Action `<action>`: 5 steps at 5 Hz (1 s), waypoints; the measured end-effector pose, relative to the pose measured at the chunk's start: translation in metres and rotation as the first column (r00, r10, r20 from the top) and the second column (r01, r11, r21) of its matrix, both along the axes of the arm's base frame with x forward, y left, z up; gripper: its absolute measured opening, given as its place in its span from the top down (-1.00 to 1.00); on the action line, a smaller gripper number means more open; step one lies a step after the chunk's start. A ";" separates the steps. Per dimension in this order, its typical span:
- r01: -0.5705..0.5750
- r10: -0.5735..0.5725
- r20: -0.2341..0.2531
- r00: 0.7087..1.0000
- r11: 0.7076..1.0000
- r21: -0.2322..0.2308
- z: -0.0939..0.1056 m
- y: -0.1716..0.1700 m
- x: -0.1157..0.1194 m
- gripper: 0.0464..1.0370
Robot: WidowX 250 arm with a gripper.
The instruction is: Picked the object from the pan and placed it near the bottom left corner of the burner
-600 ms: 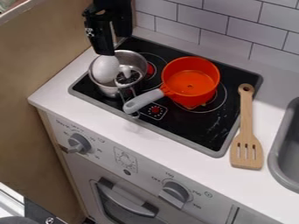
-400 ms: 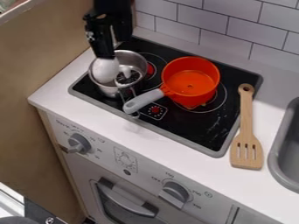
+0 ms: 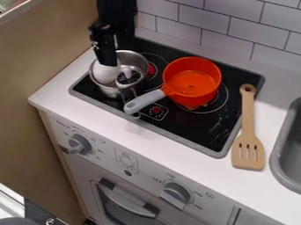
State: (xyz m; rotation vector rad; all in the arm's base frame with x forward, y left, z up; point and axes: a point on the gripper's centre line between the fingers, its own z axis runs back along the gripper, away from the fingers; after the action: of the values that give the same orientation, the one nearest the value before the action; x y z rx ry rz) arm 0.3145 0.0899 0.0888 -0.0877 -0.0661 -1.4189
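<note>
The black two-finger gripper (image 3: 108,64) is pointed down at the left side of the small shiny steel pot (image 3: 110,91), right over a smooth white rounded object (image 3: 104,74). This object lies inside the pot against its left wall, and I suppose it is the one to be taken. The jaws I cannot judge: whether they are apart, together or clamped on the object, the picture does not show.

The steep pose makes sense, because the pot's wall would obstruct a grasp from the side. Before any move sideways, the object should be raised above the rim; otherwise it could catch there and tip the pot.

The goal, the near left corner of the black stove top (image 3: 194,128), is close to this pot, so a short carry should suffice. The orange pot (image 3: 191,83) with its grey handle (image 3: 144,102) sits to the right, away from this path.
</note>
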 end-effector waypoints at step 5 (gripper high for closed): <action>0.052 -0.055 0.062 0.997 0.997 0.054 -0.017 0.021 0.002 -0.93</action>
State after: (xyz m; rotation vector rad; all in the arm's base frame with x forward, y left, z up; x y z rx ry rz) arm 0.3164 0.1105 0.0720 -0.0008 -0.0791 -1.4763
